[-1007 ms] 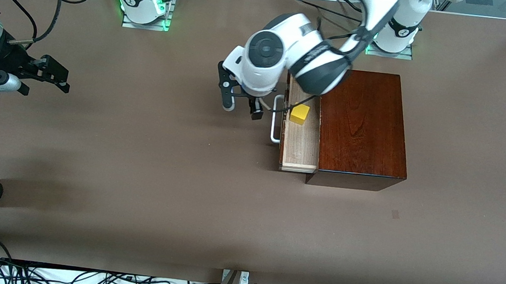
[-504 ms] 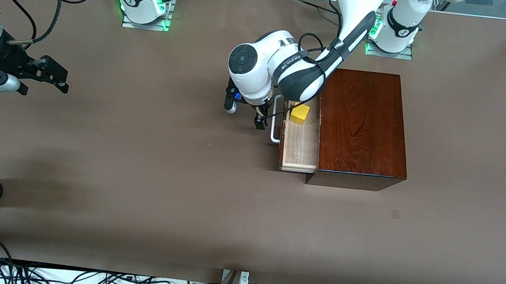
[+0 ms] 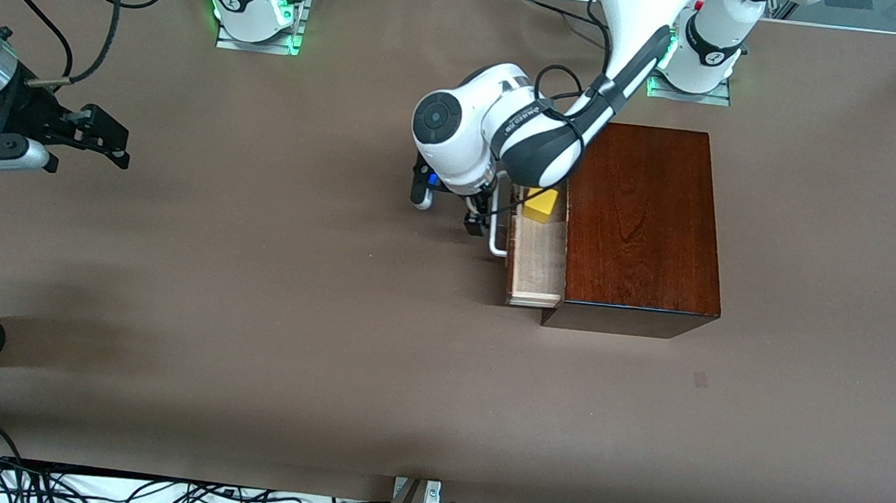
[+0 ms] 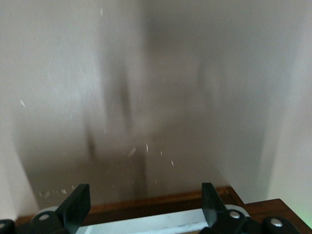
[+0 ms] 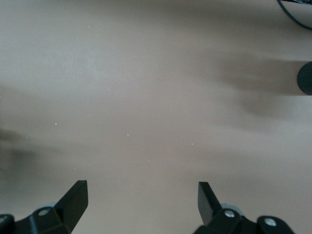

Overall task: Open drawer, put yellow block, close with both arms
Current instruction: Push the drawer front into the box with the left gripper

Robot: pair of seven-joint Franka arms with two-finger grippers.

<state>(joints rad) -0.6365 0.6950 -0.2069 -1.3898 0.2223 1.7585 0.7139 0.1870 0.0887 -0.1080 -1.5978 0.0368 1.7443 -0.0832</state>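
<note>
Compared with the earlier frames, the drawer [image 3: 536, 262] is sitting deeper in the dark wooden box [image 3: 638, 225], showing less of its pale floor, and the left gripper [image 3: 449, 211] is lying closer in against the white handle [image 3: 495, 227].

The left arm [image 3: 526, 123] is reaching down from its base at the top of the front view, with its wrist hanging over the handle and the front of the drawer. Its fingers are standing spread apart, with nothing between them; one finger [image 3: 474, 223] is lying just beside the handle, the other [image 3: 421, 193] is standing farther toward the right arm's end of the table. In the left wrist view the two fingers [image 4: 75, 206] are showing wide apart, with the reddish-brown drawer front [image 4: 146, 207] and a strip of the white handle [image 4: 146, 225] between them.

The yellow block [image 3: 540, 204] is lying in the drawer, about midway along its width, close by the mouth of the box and partly hidden under the left arm.

The right gripper [image 3: 101, 140] is waiting in the air over bare table [image 3: 286, 310] at the right arm's end, well apart from the box. Its fingers [image 5: 73, 200] are also spread open and holding nothing, with only brown tabletop showing between them in the right wrist view.
</note>
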